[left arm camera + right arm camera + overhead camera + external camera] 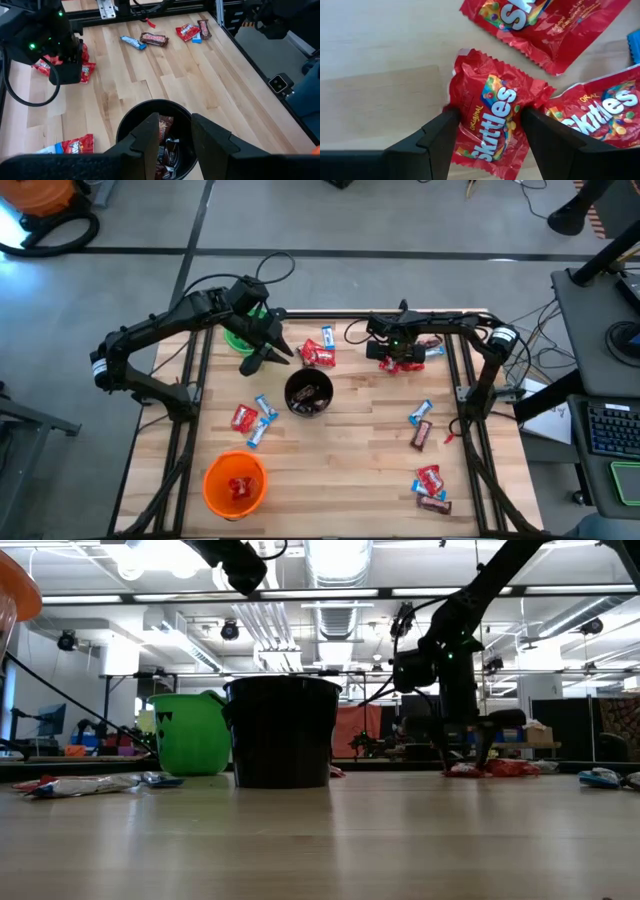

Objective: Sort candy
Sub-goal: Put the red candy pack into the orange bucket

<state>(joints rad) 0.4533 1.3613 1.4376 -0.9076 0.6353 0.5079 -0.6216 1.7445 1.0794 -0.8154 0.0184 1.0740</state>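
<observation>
The counter [350, 450] carries everything, and from its middle the spread is the first risk: candy lies at nearly every hour, so a careless sweep of either arm could push packets off an edge.

The orange cup [236, 483] sits at seven o'clock with red packets already in it, the black cup [308, 392] near the middle holds dark bars, and the green cup [243, 338] stands at eleven o'clock, partly under my left arm. If that arm swings without lifting, I judge it could tip the green cup.

My left fingers [175, 135] hang over the black cup, parted with nothing between them; they are released.

My right fingers [487, 142] are down at one o'clock, spread wide on either side of a red packet [487, 122] without yet pinching it. Here lies the main danger. Two more red packets [592, 112] lie touching or overlapping it, so closing now may catch a neighbour's crimped edge and lift two, or drag the pile. The wrapper is slick and puffy, so I expect it could squirt out sideways as the fingers close, or be held only by a corner and drop on the long carry to the orange cup at seven o'clock, which passes close by the black cup.

Smaller loose pieces wait at four and five o'clock: a blue-and-white bar [420, 412] and a brown bar [422, 435].
</observation>
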